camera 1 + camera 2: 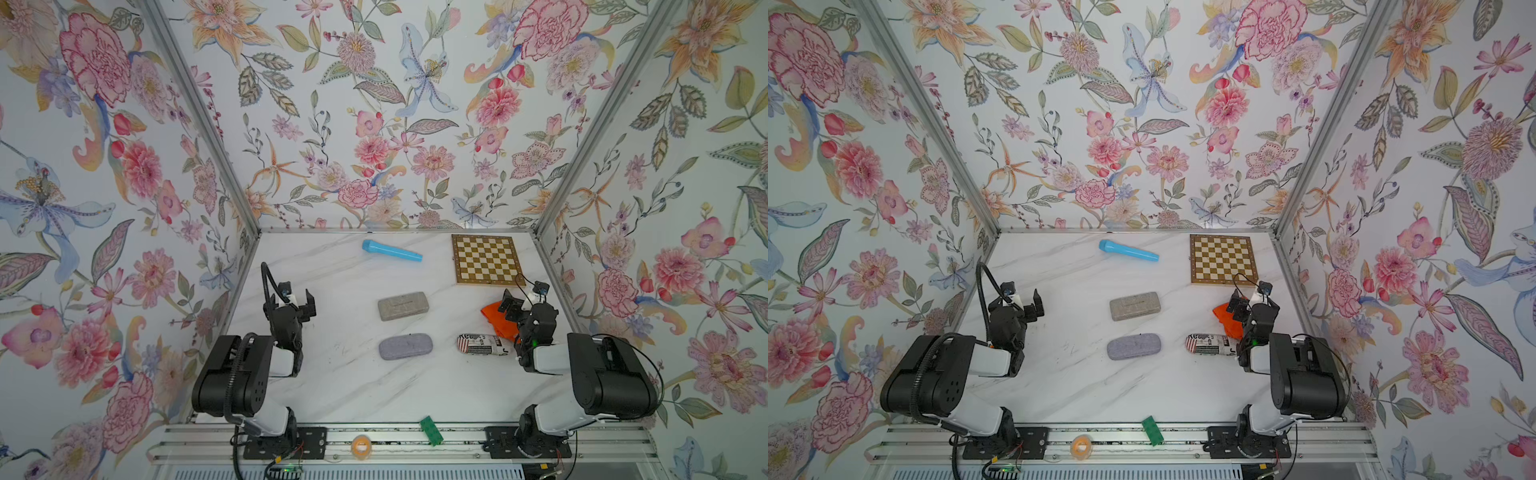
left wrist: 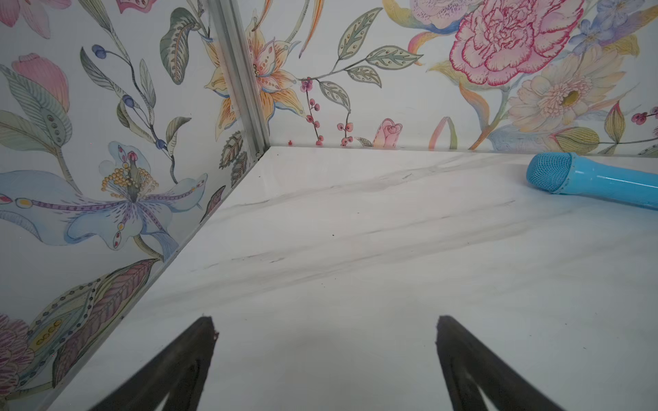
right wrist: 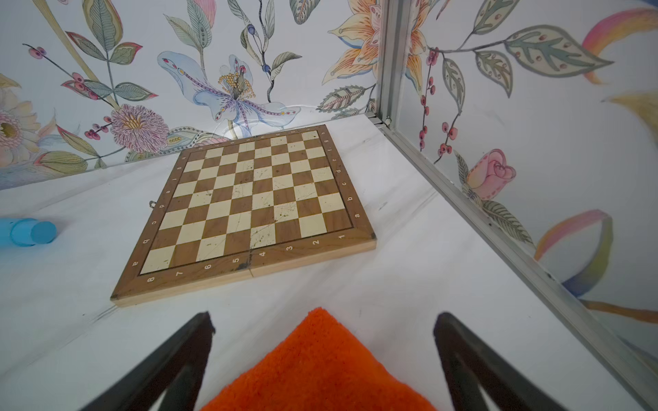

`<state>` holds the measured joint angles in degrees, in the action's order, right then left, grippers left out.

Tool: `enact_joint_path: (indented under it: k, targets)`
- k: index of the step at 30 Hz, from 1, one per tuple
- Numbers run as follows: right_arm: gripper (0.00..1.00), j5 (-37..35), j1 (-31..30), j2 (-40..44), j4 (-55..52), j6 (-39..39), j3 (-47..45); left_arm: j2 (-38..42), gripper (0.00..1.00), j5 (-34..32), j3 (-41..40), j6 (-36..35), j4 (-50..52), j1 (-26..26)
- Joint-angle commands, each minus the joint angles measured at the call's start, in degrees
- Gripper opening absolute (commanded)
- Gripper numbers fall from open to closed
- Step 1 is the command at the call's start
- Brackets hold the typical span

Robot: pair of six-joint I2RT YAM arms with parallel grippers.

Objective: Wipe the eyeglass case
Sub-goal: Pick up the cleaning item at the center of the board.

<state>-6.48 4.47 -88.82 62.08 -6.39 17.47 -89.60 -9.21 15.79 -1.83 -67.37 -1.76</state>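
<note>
None of the wiping is judged done: no cloth is held and no case is touched.

Marble table [image 1: 353,386]: objects are spread over it, and both arms are parked at its near corners.

Left gripper [image 2: 325,323]: jaws are spread wide and nothing is between them. It is poised over bare table by the left wall, well apart from every case.

Right gripper [image 3: 324,318]: jaws are spread wide, nothing is clamped. It is poised over the orange cloth [image 1: 492,313]. In the right wrist view a corner of the cloth is seen between the open fingers. Contact with the cloth cannot be confirmed.

Chessboard [image 1: 486,259], far right, and blue microphone [image 1: 391,251], far centre: not part of the task.

Three case-shaped items are noted, all closed and lying flat. The grey-beige case [image 1: 403,306] is at table centre and the purple-grey case [image 1: 405,346] just nearer the robot. The newsprint case [image 1: 480,344] is to the right, near the cloth. Which one is meant cannot be told from the pictures.

Green block [image 1: 431,430] and tape ring [image 1: 360,446] are on the front rail, untouched.

Left to do, as judged: the cloth is to be gripped, carried to the case and rubbed across its lid, possibly with the left arm steadying the case. The task is taken to be at its very start.
</note>
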Motion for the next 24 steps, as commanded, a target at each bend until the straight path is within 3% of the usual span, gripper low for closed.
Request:
enact_joint_path:
  k: [1, 24]
  targets:
    - [0.99, 0.0, -0.4, 0.3, -0.4, 0.6, 0.1, 0.5, 0.99, 0.4, 0.4, 0.2, -1.4, 0.4]
    - [0.99, 0.4, -0.3, 0.2, -0.5, 0.4, 0.2, 0.5, 0.99, 0.4, 0.4, 0.3, -1.3, 0.3]
